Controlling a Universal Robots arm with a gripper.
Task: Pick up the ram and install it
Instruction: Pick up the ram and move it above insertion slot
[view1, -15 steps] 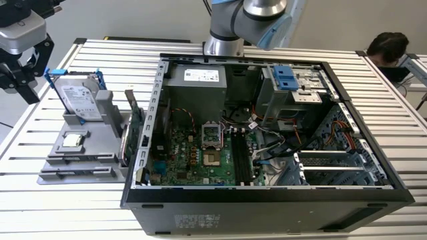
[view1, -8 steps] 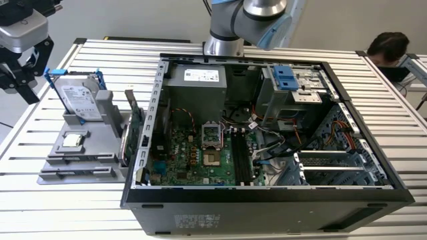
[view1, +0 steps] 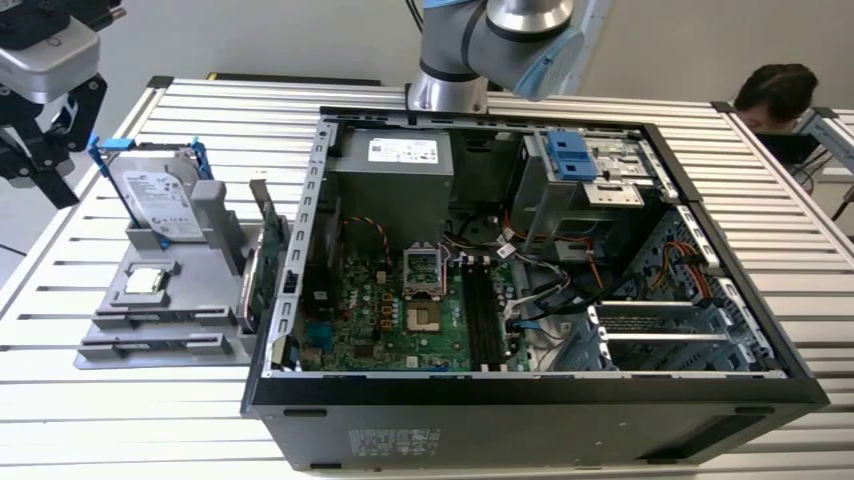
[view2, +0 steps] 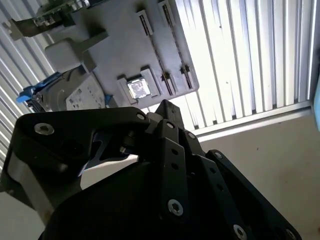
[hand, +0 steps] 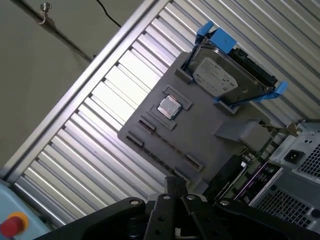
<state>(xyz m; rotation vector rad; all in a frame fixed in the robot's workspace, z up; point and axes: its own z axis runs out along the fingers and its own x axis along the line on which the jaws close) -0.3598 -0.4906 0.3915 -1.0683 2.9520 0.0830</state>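
Observation:
The ram is in view. My gripper (view1: 47, 185) hangs above the table's edge at the exterior view's left, beside and higher than the grey parts holder (view1: 200, 300). Its black fingers come to one tip in both wrist views, gripper (hand: 172, 184) and gripper (view2: 165, 105), shut with nothing between them. The holder's (hand: 210, 130) long narrow slots (hand: 167, 146) hold thin ram sticks. The open computer case (view1: 534, 400) lies on its side. Black memory slots (view1: 483, 320) run along its green motherboard (view1: 374, 320).
On the holder, a silver hard drive (view1: 158, 195) with blue rails stands upright, a small square chip (view1: 144, 281) lies flat, and a green expansion card (view1: 271, 245) stands against the case. A person (view1: 774, 95) sits at the far right. The table is ribbed metal (view1: 134, 420).

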